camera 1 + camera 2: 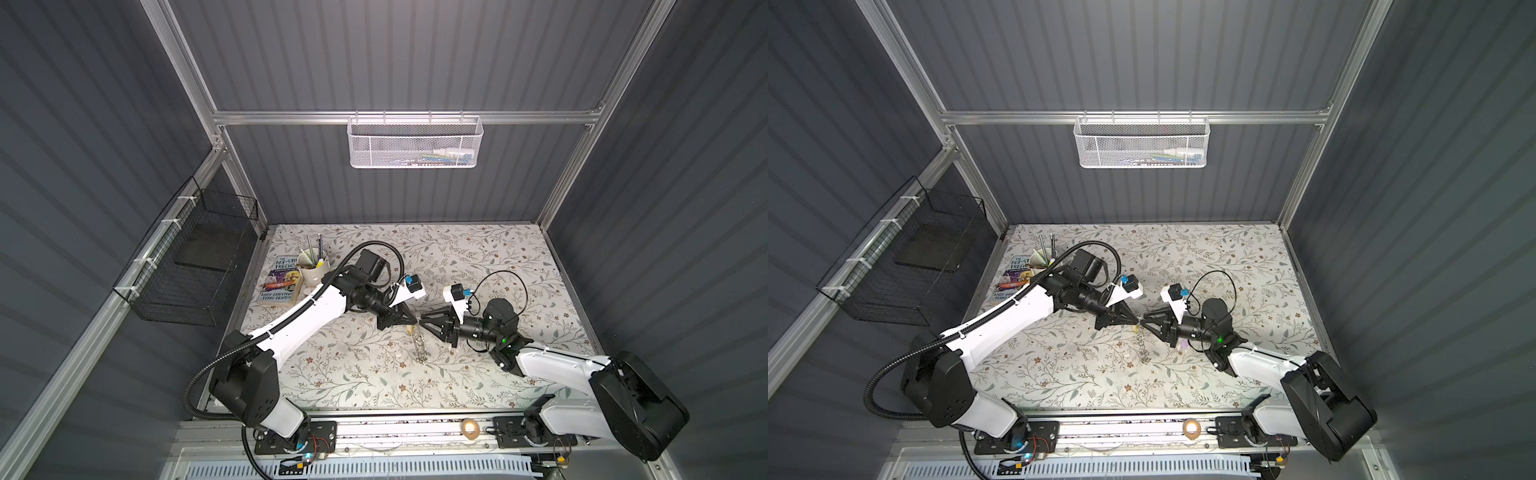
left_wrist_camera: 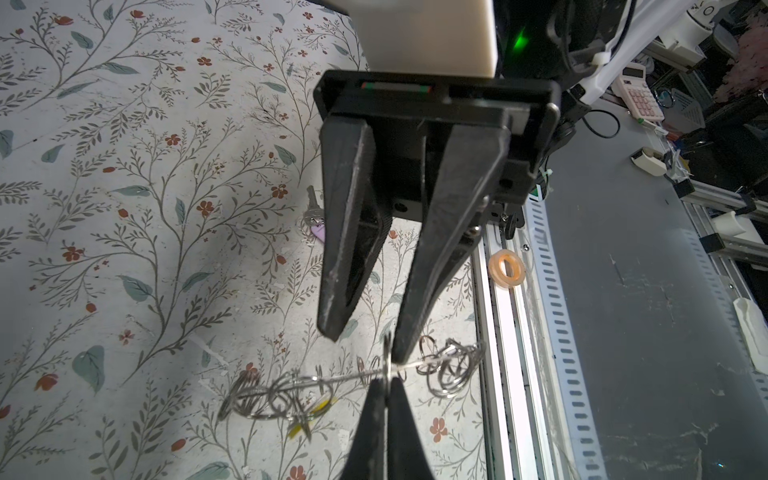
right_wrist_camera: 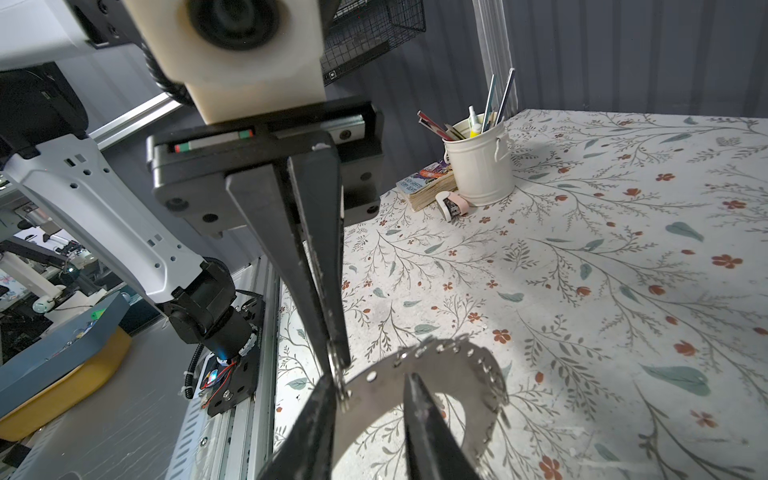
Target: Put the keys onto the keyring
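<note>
Pale floral-printed sheet covers the table [image 1: 478,249] that fills the lower middle of both top views. Over its centre, the left gripper [image 1: 415,321] reaches in from the left of the frame and is clamped fully onto the rim of the large flat grey metal keyring [image 1: 420,347]. The ring hangs edge-on below the gripper's tips, with small wire loops bunched along its rim. The right gripper [image 1: 422,323] comes in from the right of the frame, tip to tip with the left one, its jaws parted a moderate way. In the right wrist view its fingers [image 3: 424,428] straddle the ring's flat band, one outside the rim and one at the central hole; whether they press on it cannot be told. The small dark key with the pale lilac tag [image 2: 313,218] lies flat on the sheet beside the right gripper, apart from the ring. The yellow-tagged key [image 1: 409,330] shows just left of the ring's upper end; whether it hangs from a loop cannot be told.
</note>
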`<action>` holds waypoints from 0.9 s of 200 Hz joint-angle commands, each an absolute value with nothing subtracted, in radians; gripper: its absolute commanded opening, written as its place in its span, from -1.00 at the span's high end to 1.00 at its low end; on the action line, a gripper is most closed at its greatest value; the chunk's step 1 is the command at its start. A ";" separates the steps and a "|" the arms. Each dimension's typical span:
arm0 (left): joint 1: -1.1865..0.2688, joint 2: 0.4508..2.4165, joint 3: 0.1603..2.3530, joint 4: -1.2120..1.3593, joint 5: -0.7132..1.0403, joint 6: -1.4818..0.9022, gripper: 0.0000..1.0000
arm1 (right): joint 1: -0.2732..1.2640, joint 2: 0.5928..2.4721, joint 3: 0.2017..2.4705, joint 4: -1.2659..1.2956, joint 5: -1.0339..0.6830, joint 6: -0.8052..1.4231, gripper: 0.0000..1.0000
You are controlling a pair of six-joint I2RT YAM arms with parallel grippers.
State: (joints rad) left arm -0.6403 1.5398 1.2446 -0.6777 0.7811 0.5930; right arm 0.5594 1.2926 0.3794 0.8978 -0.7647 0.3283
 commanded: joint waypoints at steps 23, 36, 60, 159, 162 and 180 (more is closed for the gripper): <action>-0.647 1.559 1.283 -0.703 0.801 0.617 1.00 | 0.570 1.306 0.409 0.896 -0.793 0.316 0.46; -0.647 1.559 1.282 -0.697 0.802 0.617 1.00 | 0.570 1.310 0.413 0.894 -0.799 0.316 0.61; -0.647 1.557 1.275 -0.679 0.798 0.610 1.00 | 0.572 1.314 0.418 0.889 -0.803 0.318 0.90; -0.601 1.246 0.835 0.034 0.723 0.214 0.40 | 0.561 1.319 0.378 1.050 -0.827 0.399 1.00; -0.599 1.234 0.815 0.066 0.722 0.198 0.38 | 0.559 1.322 0.377 1.058 -0.830 0.404 1.00; -0.588 1.171 0.704 0.247 0.712 0.099 0.22 | 0.557 1.330 0.374 1.089 -0.844 0.425 1.00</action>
State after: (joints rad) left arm -0.6052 1.2358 0.8165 -0.0902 0.7296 0.2901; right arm 0.5636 1.3167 0.3862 0.9840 -0.8108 0.3767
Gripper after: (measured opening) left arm 0.345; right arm 0.050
